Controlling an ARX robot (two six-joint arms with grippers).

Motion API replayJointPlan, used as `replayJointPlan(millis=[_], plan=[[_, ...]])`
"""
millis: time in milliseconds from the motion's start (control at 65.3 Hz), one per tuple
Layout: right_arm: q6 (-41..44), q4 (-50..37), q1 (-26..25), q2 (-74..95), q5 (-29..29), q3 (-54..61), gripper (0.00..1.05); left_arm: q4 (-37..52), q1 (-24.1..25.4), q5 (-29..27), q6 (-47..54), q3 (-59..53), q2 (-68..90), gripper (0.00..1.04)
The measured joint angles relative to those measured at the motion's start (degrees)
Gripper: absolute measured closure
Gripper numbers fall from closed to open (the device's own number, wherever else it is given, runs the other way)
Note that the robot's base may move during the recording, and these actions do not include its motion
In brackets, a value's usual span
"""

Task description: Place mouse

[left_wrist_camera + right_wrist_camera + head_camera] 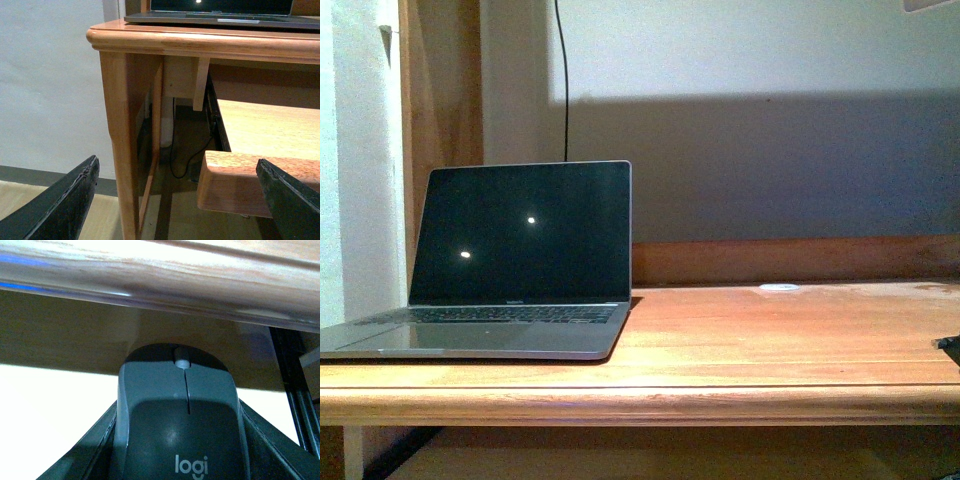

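The dark grey mouse (pixel 179 425), with a "logi" mark and a pale scroll wheel, fills the right wrist view. My right gripper (pixel 177 460) is shut on the mouse, its black fingers (pixel 87 460) against both sides. It holds the mouse just below the rounded front edge of the wooden desk (pixel 160 275). In the front view only a dark tip (pixel 950 347) shows at the right edge of the desk top (pixel 770 340); the mouse itself is out of view there. My left gripper (pixel 180 205) is open and empty, low beside the desk leg (pixel 120 140).
An open laptop (pixel 510 260) with a dark screen stands on the left of the desk. A small flat white disc (pixel 780 288) lies at the back of the desk. A pull-out wooden shelf (pixel 260 150) sits under the desk top. A black cable hangs behind the leg.
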State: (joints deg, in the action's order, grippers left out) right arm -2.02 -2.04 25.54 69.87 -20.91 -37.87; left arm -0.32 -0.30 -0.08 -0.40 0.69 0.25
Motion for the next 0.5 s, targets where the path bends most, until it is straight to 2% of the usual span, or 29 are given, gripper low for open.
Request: replayJointPlan(millis=[214, 505], plan=[[-1.4, 3.0, -1.7, -2.6, 2.5, 0.1, 0.48, 0.0, 0.0, 0.0, 0.0, 0.0, 0.0, 0.08], [-2.3, 11.7, -5.6, -14.9, 8.3, 0.7, 0.48, 0.0, 0.0, 0.0, 0.0, 0.0, 0.0, 0.08]])
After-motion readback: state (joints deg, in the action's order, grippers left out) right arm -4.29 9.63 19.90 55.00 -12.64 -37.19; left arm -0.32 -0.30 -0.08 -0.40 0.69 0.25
